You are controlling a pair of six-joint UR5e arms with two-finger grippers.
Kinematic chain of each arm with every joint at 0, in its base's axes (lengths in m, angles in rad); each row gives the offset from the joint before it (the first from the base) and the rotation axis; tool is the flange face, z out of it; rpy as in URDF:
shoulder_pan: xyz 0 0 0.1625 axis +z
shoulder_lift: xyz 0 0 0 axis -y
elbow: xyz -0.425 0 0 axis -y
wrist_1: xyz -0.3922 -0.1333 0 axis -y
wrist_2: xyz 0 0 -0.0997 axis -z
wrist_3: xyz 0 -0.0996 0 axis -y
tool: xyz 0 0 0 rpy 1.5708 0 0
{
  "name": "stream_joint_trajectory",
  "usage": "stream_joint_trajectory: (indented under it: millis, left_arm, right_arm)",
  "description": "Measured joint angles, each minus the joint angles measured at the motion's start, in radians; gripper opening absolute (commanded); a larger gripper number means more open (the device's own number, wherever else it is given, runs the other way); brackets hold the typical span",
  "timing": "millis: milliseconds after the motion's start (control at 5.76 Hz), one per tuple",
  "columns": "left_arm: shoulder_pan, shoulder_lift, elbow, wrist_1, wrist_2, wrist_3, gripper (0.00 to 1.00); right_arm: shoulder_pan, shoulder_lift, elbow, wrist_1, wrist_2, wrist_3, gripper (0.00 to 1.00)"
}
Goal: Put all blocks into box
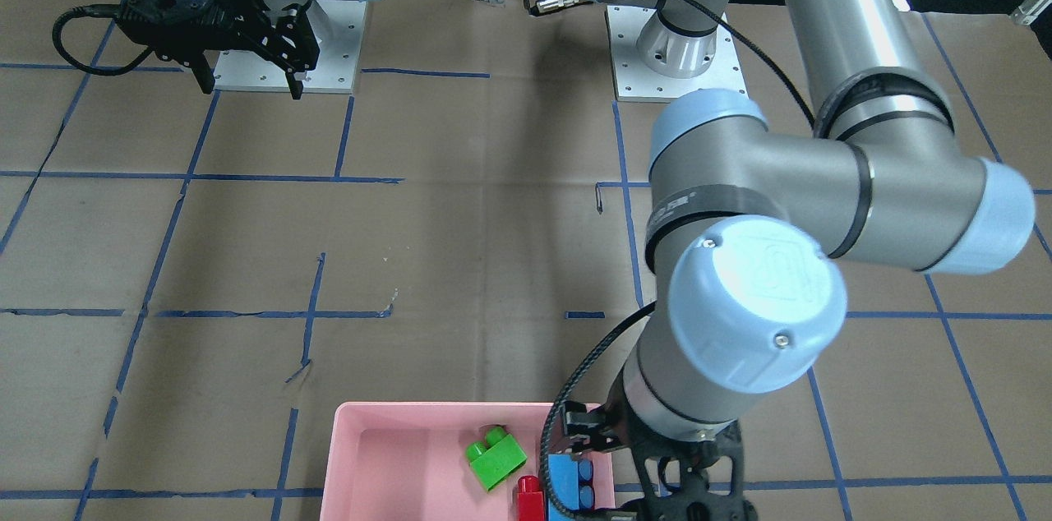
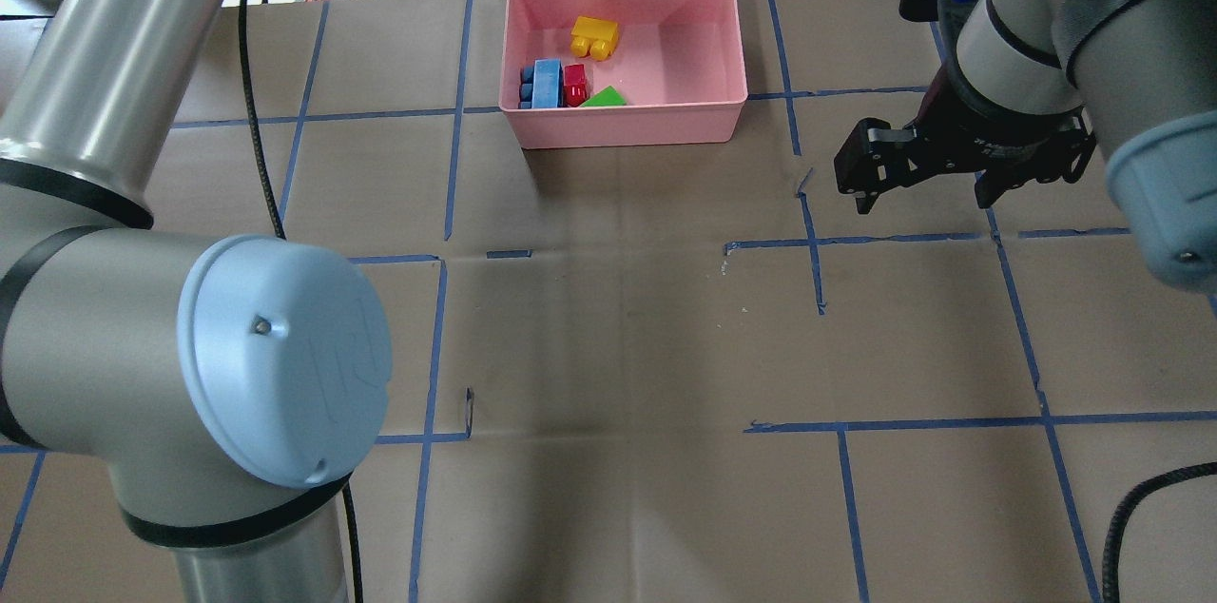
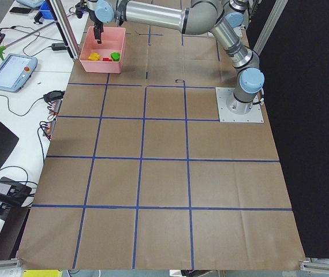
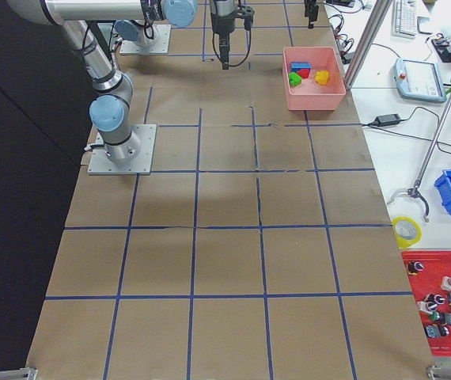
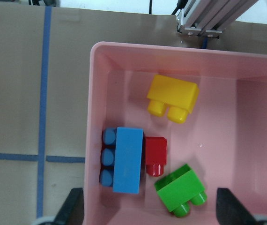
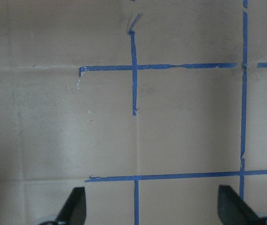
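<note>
left hand [image 5: 150, 207] gapes over the box [image 5: 95, 117] rim, blocks [image 5: 128, 159] crowding one wall, right hand [image 2: 922, 194] open well apart.

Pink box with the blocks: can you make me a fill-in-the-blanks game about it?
1. The pink box holds ____ blocks.
2. The longest block is ____.
3. The block lying apart from the other three is ____.
4. The left gripper hangs over the box with its jaws ____.

Missing words: four; blue; yellow; open.
</note>
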Motion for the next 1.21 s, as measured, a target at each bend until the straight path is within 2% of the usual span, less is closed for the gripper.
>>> stream_joint_trajectory:
  millis: [174,521,694,1041,1215]
  left_arm:
    - [0.025,0.101,-0.094,-0.047,0.002,0.066,1.00]
    - [0.049,0.366,-0.405,-0.049,-0.001,0.142,1.00]
    - [0.058,0.482,-0.548,-0.012,-0.001,0.189,1.00]
    - [0.088,0.643,-0.723,0.055,-0.003,0.276,1.00]
    - [0.094,0.679,-0.751,0.063,-0.003,0.286,1.00]
  right_arm:
    - [0.000,-0.002,-0.001,0.001,0.000,0.001,1.00]
    - [0.000,-0.005,0.004,0.002,-0.001,0.001,1.00]
    - [-0.001,-0.004,0.008,0.003,0.000,0.000,1.00]
    - [0.000,0.002,0.000,0.001,0.003,-0.002,1.00]
    - [0.000,0.003,-0.002,0.001,0.003,-0.003,1.00]
